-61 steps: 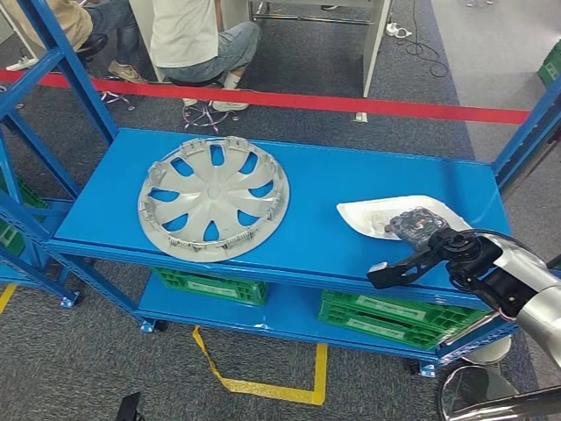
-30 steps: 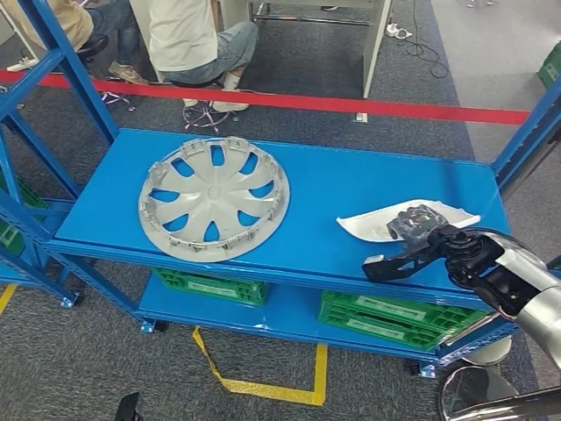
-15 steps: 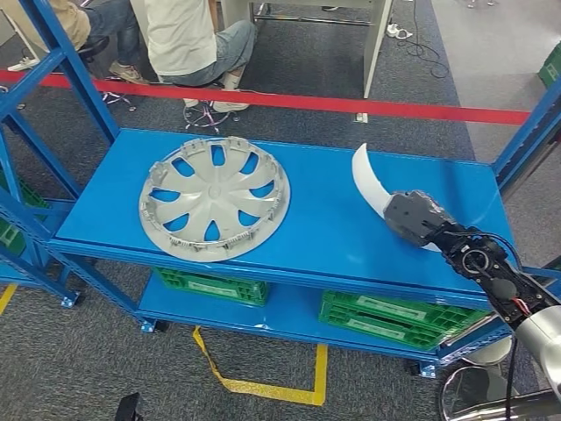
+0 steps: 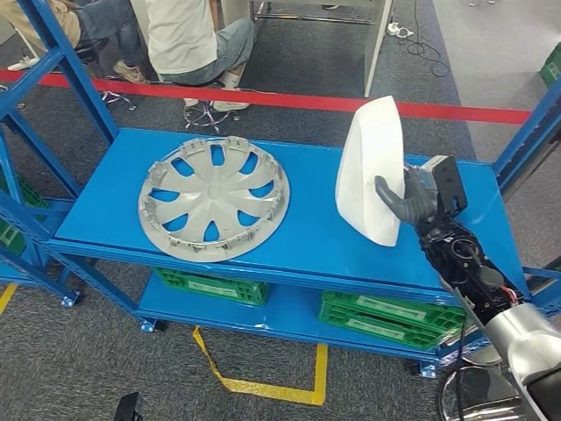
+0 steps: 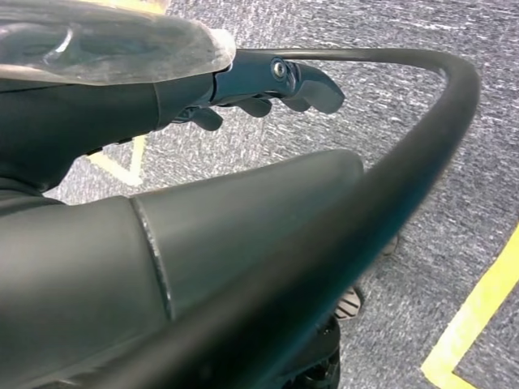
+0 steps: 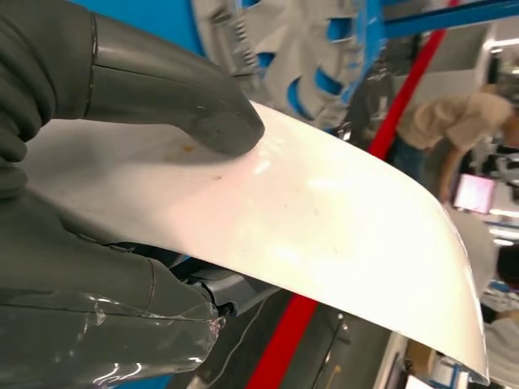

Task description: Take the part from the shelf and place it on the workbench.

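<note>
**White part held upright above the shelf in my right hand**

My right hand (image 4: 407, 200) grips one white part (image 4: 369, 167), lifted off the blue shelf (image 4: 317, 219) and standing on end at about 2 o'clock in the head view. Its long axis runs nearly vertical, with a slight lean; the narrower, squared end points up toward 12 o'clock and the broader rounded end points down toward 6 o'clock, hanging over the shelf deck. My thumb (image 4: 390, 197) presses across the face turned toward me, and the remaining fingers are behind the panel, so the part is clamped between them.

In the right wrist view the part (image 6: 318, 219) is a smooth, glossy white shell, gently curved along its length, with a few small brownish specks near the thumb (image 6: 183, 97).

My left hand (image 5: 269, 85) hangs over grey carpet, its dark fingers loosely curled and holding nothing.

Count: one white part; one silver hubcap (image 4: 214, 198), lying flat on the shelf deck at 10 o'clock, well apart from the part; three green crates (image 4: 390, 317) visible on lower shelf levels; one red barrier tape (image 4: 278, 100) beyond the shelf; two seated persons (image 4: 192, 39) at 10 to 11 o'clock.
</note>
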{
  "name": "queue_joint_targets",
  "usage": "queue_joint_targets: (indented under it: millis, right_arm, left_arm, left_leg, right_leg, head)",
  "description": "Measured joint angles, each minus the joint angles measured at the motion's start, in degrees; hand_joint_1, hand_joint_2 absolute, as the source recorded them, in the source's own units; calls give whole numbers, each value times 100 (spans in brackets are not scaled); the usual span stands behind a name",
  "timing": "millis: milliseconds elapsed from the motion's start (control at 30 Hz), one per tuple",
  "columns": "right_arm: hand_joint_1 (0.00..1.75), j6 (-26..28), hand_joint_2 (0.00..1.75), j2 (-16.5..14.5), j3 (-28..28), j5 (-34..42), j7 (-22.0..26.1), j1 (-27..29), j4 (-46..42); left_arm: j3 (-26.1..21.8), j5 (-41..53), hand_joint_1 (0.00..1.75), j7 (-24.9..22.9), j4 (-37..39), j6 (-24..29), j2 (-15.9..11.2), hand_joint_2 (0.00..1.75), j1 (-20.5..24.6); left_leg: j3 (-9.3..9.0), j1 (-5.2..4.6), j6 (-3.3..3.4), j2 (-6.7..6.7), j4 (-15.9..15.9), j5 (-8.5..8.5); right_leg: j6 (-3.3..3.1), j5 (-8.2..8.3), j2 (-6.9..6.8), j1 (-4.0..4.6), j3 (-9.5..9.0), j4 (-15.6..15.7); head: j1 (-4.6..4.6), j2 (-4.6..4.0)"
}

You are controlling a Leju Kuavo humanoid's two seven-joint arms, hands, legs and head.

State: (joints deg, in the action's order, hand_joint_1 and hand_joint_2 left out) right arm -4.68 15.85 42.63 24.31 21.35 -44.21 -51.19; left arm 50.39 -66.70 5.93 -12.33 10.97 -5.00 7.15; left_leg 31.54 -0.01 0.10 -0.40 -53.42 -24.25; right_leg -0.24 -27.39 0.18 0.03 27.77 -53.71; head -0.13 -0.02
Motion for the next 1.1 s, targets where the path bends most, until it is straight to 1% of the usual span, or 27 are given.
queue_joint_targets:
  millis: [233, 367, 433, 600, 700, 833, 967, 1100]
  right_arm:
    - [175, -531, 175, -373, -254, 966, 586, -62, 129]
    - [175, -795, 175, -592, -357, 1182, 770, -62, 147]
    - [175, -972, 175, -741, -396, 1270, 886, -61, 147]
    - [175, -1210, 175, -1129, -417, 1350, 1091, -16, 73]
    - [175, -1385, 175, -1348, -412, 1349, 1155, 125, -159]
    - [175, -1479, 175, -1575, -406, 1304, 1100, 401, -623]
    - [175, -1509, 175, -1671, -405, 1299, 1036, 560, -980]
    - [175, -1561, 175, -1704, -402, 1264, 996, 684, -1302]
  left_arm:
    - [1, -4, 0, 6, 0, 18, -2, 0, 15]
    - [2, -5, 0, 6, 0, 29, -6, 0, 27]
    - [2, -8, 0, 6, 0, 49, -6, 0, 28]
    - [2, -73, 0, 84, 0, 61, -5, 0, 29]
    - [-7, -253, 0, 388, 0, -71, -5, 0, 31]
    - [-44, -399, 0, 767, 0, -250, -7, 0, 45]
    - [-58, -420, 0, 861, 0, -288, -7, 0, 65]
    - [-106, -430, 0, 995, 0, -299, -5, 0, 76]
  left_leg:
    - [1, 0, 0, 2, 1, 0]
    - [1, -1, 0, 3, 1, 0]
    - [1, -1, 0, 3, 1, 0]
    - [0, 0, 0, 6, 1, 0]
    - [0, 3, -1, 6, 1, 0]
    - [0, 4, -2, 5, 3, -1]
    - [0, 3, -2, 6, 4, -1]
    - [0, 1, -2, 7, 4, -1]
  right_leg:
    - [0, 0, 0, 2, 2, 0]
    - [0, 0, 0, 2, 1, 0]
    - [0, 0, 0, 3, 1, -1]
    - [0, 0, 6, 4, 4, -1]
    - [-3, -2, 5, 3, 5, -1]
    - [-8, -6, 4, 4, 6, -1]
    - [-9, -6, 4, 4, 7, -1]
    - [-8, -5, 4, 3, 7, -1]
  head:
    - [2, 0]
    - [2, 0]
    - [1, 0]
    - [2, 0]
    - [0, 0]
    - [-2, 0]
    - [0, 0]
    - [10, 0]
